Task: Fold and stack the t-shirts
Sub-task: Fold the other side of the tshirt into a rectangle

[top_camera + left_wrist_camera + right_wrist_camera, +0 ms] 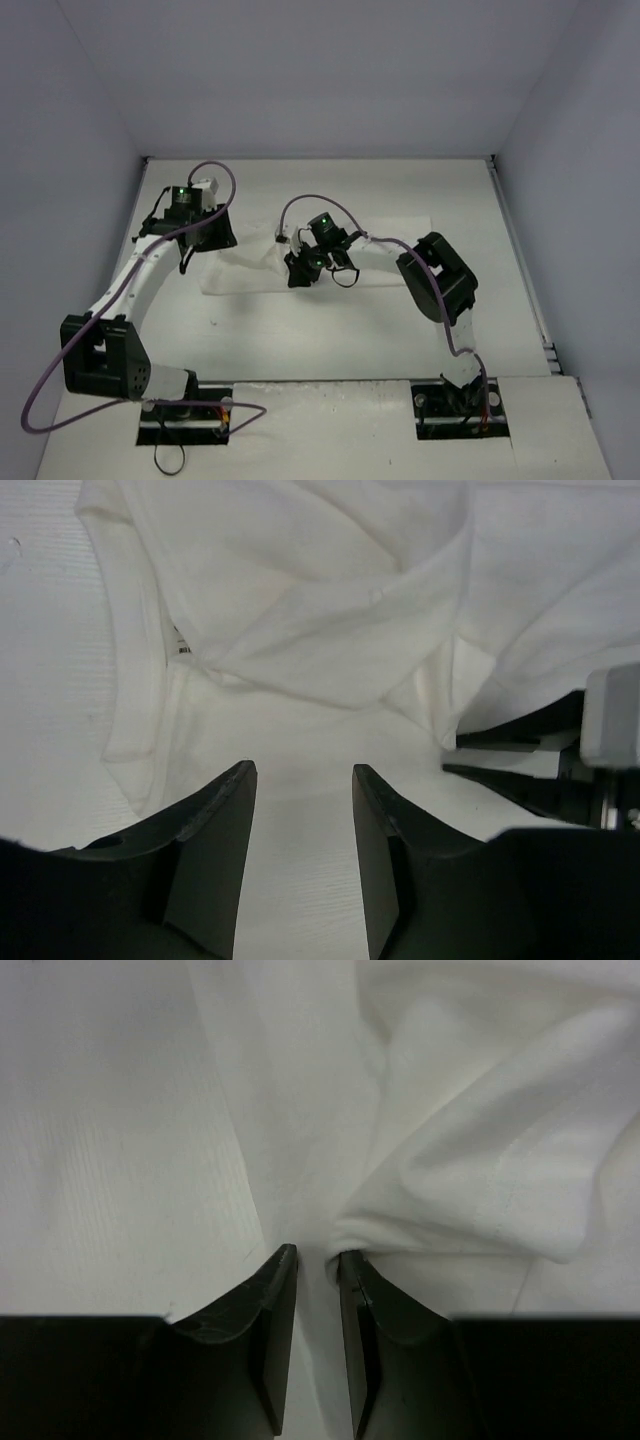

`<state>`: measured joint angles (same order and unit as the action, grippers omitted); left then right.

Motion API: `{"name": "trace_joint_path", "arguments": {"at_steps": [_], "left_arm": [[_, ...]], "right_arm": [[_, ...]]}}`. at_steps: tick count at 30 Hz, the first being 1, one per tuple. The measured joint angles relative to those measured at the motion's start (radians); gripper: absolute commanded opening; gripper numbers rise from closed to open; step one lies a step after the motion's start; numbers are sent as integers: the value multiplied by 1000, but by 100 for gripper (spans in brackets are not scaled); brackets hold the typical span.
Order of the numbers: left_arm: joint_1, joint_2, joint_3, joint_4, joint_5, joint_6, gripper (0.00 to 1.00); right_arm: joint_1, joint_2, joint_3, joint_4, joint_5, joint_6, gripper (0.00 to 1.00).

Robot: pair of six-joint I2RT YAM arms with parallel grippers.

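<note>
The work is in the folding stage, and early in it. The crumpled white cotton t-shirt [245,275] lies in the middle of the white desk [330,340], bunched and creased rather than spread flat. No folded pile shows anywhere.

The right end effector [300,272] sits over the middle of the t-shirt. Its black fingers are drawn almost together with a ridge of the cloth beside one fingertip, not pinched between them. The left end effector [213,238] hangs over the t-shirt's left edge, fingers parted and holding nothing.

My reading is that the right arm has just let go of the cloth while the left has yet to grip it. The next move seems to call for the left end effector to come down and close on a hem or shoulder. Once the right grips again, the two can pull apart and flatten the t-shirt before any fold is made.

The top view alone gives the overall layout, with both arms reaching onto the one t-shirt. It cannot show how the fingers stand. The right wrist view settles that for the right end effector [315,1252], with fabric against one fingertip and not gripped in the narrow gap. The left wrist view shows the open left end effector [300,770] above smooth cloth. It also shows the ribbed neckline [135,650] with a small printed label [181,642], and the right end effector [520,765] beside the same heaped fold.
</note>
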<state>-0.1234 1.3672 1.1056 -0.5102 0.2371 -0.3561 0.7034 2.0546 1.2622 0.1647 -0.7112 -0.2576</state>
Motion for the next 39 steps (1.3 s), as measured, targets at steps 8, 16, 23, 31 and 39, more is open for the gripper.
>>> {"name": "trace_joint_path", "arguments": {"at_steps": [8, 16, 23, 31, 39], "left_arm": [[0, 82, 41, 21, 36, 62, 40], [-32, 359, 290, 61, 194, 150, 40], [-117, 500, 360, 45, 234, 170, 41], [-141, 529, 372, 21, 212, 174, 40], [-147, 557, 395, 0, 136, 189, 41]], "right_arm": [[7, -173, -139, -33, 160, -17, 56], [-105, -280, -62, -32, 246, 12, 64], [-205, -268, -42, -27, 313, 74, 62], [-219, -172, -24, -28, 348, 102, 62], [-219, -132, -24, -33, 329, 103, 62]]}}
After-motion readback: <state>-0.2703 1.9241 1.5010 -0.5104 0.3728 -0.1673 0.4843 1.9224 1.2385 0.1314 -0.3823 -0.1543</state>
